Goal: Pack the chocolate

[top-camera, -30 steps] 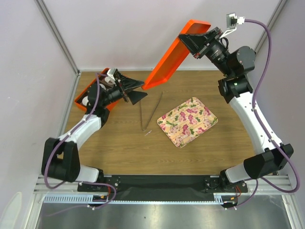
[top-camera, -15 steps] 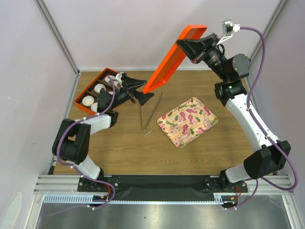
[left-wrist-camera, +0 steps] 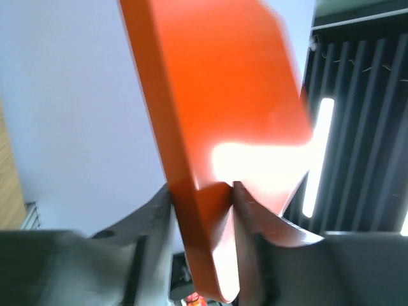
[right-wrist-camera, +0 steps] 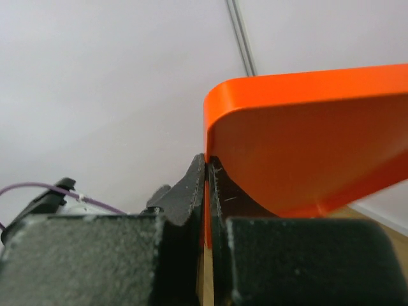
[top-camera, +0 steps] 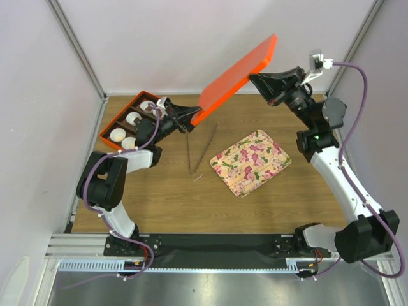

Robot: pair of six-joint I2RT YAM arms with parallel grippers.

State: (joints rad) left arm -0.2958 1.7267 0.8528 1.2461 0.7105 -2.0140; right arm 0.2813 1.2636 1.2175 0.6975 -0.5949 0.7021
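Lid [top-camera: 236,75] off, raised beside box [top-camera: 105,135], grasped by right gripper [right-wrist-camera: 208,182] and left gripper [left-wrist-camera: 203,191]; closing judged outstanding.

Glossy, smooth orange plastic gleams on the orange lid [top-camera: 236,80] at twelve o'clock, pinched in the matt black right gripper [right-wrist-camera: 208,169], over a matt wood-grain table [top-camera: 166,197], thin shiny metal tongs [top-camera: 205,145] dead centre, and white paper cups [top-camera: 118,134] at ten o'clock.
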